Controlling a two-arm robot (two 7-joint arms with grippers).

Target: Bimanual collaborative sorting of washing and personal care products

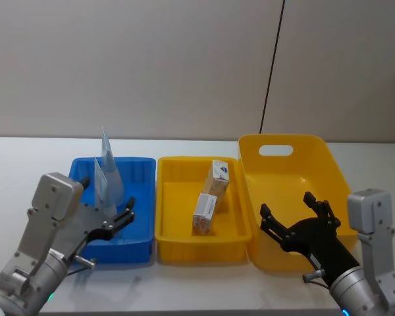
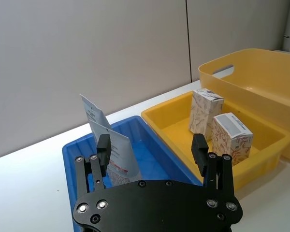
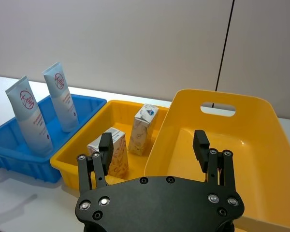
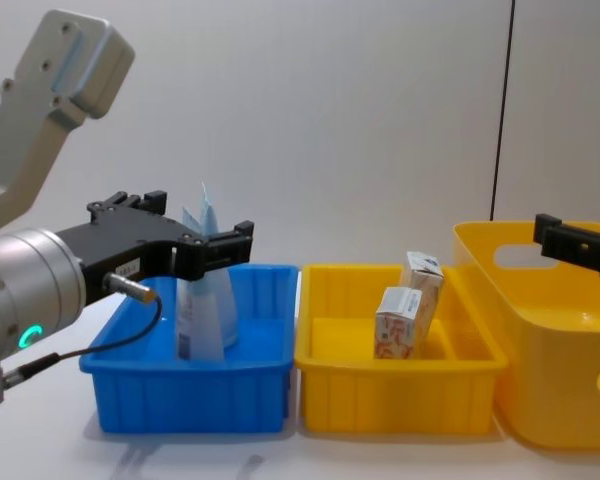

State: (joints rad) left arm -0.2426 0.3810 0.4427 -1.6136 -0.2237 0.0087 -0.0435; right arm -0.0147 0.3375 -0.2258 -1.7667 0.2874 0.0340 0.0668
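Two pale tapered tubes (image 1: 108, 176) with a red round mark stand cap-down in the blue bin (image 1: 137, 172); the right wrist view has these tubes (image 3: 30, 116) at its side. Two cartons (image 1: 218, 175) stand in the small yellow bin (image 1: 178, 234), one nearer (image 1: 204, 212), one farther back. My left gripper (image 1: 106, 197) hovers open over the front of the blue bin, close to the nearer tube (image 2: 117, 152), gripping nothing. My right gripper (image 1: 286, 205) is open above the front-left part of the large yellow bin (image 1: 322, 164), with nothing between its fingers.
The three bins sit side by side on a white table (image 1: 13, 164), blue on the left, small yellow in the middle, large yellow with a handle slot (image 1: 275, 150) on the right. A plain wall stands close behind them.
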